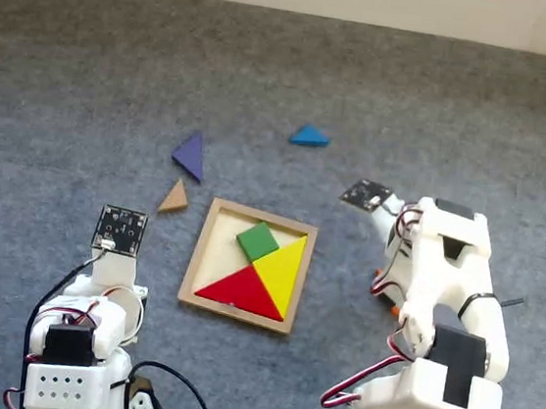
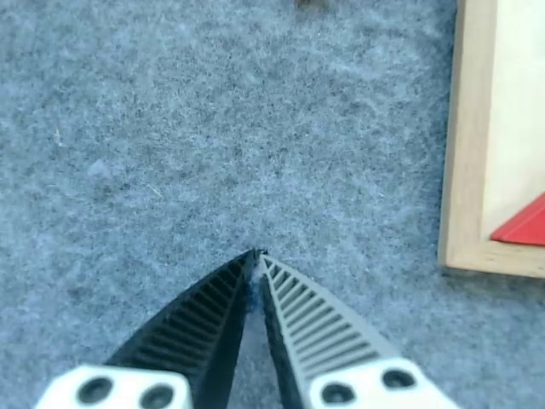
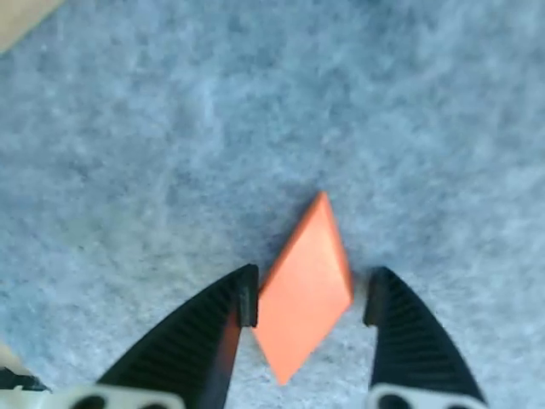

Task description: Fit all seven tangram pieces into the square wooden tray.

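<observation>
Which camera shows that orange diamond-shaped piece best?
The right wrist view: the orange parallelogram lies whole on the carpet within the open right gripper. In the high view, the right arm covers most of it, leaving slivers. The left wrist view faces the tray corner.

bare worktop (image 1: 82,64) runs wide along the far and left edges, while the purple triangle (image 1: 191,155), tan triangle (image 1: 174,196) and blue triangle (image 1: 309,137) lie scattered between the tray (image 1: 199,250) and the far edge, and the tray's left part is open.

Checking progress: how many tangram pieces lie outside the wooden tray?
4: purple triangle, tan triangle and blue triangle beyond the tray; orange piece within the right pincer.
</observation>
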`<state>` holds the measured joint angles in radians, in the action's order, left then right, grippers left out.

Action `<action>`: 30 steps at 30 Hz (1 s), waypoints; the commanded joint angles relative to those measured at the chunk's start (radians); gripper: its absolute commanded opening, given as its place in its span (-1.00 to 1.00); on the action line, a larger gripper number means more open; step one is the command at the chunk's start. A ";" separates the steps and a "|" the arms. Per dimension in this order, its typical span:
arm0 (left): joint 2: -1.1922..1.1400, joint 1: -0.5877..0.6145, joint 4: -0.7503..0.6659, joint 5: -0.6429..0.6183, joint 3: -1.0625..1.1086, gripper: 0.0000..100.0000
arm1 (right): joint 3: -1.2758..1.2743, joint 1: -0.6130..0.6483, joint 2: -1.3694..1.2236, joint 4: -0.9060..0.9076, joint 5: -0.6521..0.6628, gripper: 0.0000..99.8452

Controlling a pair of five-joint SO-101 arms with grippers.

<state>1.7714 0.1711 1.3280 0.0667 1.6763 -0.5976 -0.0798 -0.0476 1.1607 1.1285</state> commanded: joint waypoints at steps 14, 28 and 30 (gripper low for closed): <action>0.038 0.008 0.008 -0.008 0.021 -0.99 | 0.058 0.176 -0.005 0.010 -0.232 -0.91; 0.038 0.008 0.008 -0.008 0.021 -0.99 | 0.234 0.254 -0.005 0.013 -0.512 -0.91; 0.038 0.008 0.008 -0.008 0.021 -0.99 | 0.255 0.254 -0.004 0.013 -0.565 -0.91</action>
<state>1.7714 0.1711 1.3280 0.0667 1.6763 -0.4212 0.1596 -0.0690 1.1684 0.6314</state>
